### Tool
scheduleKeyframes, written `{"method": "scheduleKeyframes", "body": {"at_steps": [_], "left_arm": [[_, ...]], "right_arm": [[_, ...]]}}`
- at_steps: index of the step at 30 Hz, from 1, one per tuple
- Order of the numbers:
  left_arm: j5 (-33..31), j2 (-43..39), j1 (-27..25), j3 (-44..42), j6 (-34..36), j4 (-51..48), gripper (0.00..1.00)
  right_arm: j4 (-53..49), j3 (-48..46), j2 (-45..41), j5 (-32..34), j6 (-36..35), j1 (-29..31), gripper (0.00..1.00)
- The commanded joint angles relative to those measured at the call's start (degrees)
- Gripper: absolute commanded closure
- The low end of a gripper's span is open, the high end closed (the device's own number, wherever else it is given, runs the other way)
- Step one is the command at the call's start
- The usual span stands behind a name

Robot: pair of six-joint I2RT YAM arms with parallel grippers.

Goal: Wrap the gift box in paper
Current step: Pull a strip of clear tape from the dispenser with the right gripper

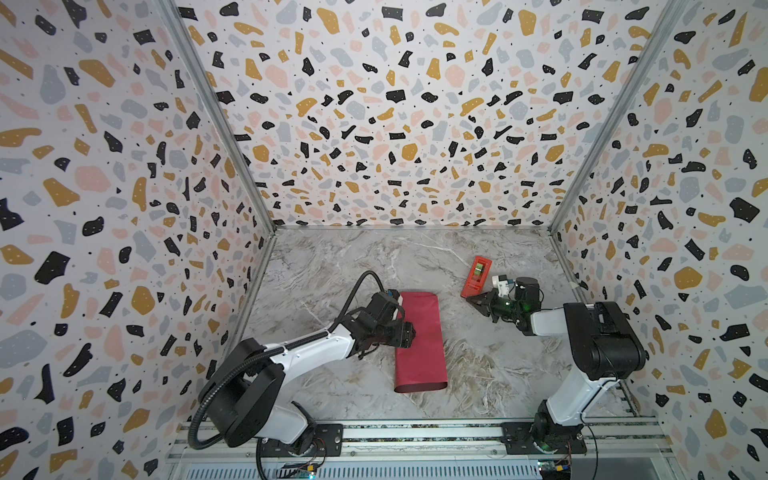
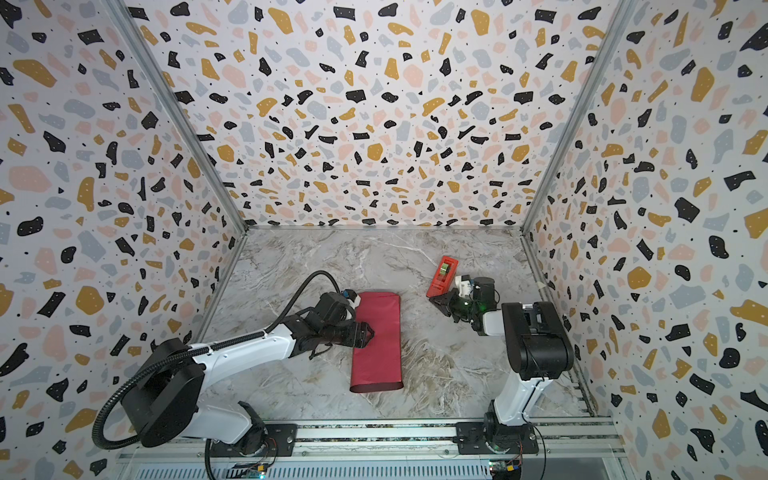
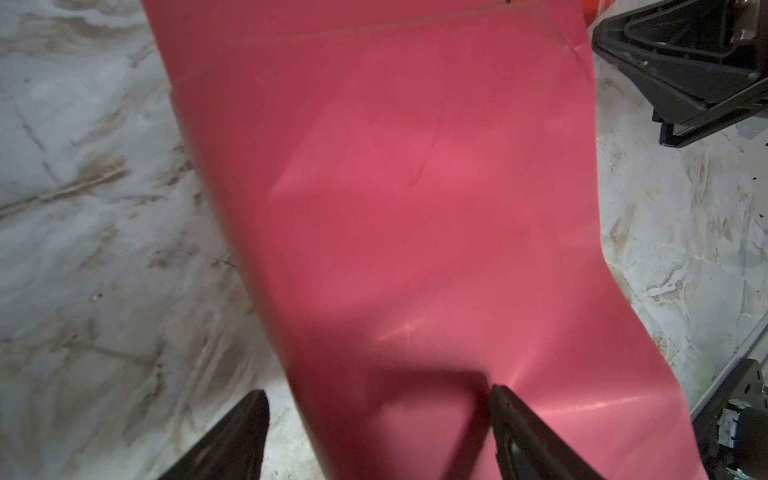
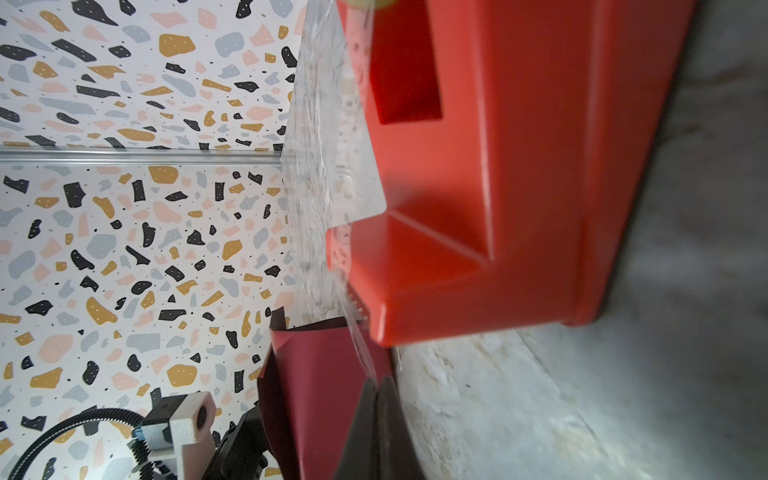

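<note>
The paper point(image 1: 420, 345) point(image 2: 379, 345) lies on the marble table as a long flattened crimson tube with its near end open. The gift box is hidden. My left gripper point(image 1: 410, 333) point(image 2: 370, 332) point(image 3: 378, 392) is open across the paper's left edge. One fingertip point(image 3: 498, 395) is on the paper point(image 3: 415, 199) and the other is over bare marble. My right gripper point(image 1: 470, 298) point(image 2: 433, 298) point(image 4: 378, 384) is shut on a clear tape strip point(image 4: 362, 349). The strip runs from the cutter of the red-orange tape dispenser point(image 1: 476, 275) point(image 2: 443, 273) point(image 4: 507, 187).
The table point(image 1: 498, 365) is walled at the back and on both sides by patterned panels. The dispenser stands at the back right, well clear of the right wall. The arm bases sit on a metal rail point(image 1: 415, 432) along the front edge.
</note>
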Motion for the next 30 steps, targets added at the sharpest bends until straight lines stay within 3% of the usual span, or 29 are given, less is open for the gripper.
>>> {"method": "scheduleKeyframes", "body": {"at_steps": [1, 11, 30], "left_arm": [[-4.8, 3.1, -0.2, -3.1, 1.5, -8.7, 0.17], [-4.7, 3.1, -0.2, -3.4, 1.4, -8.4, 0.17], [-4.6, 3.7, -0.2, -3.5, 1.5, -8.2, 0.17]], "right_arm": [[-6.1, -0.8, 0.1, 0.4, -3.6, 0.3, 1.0], [-14.4, 1.0, 1.8, 8.4, -12.4, -1.3, 1.0], [-26.0, 6.8, 2.8, 16.1, -21.9, -1.4, 1.0]]}}
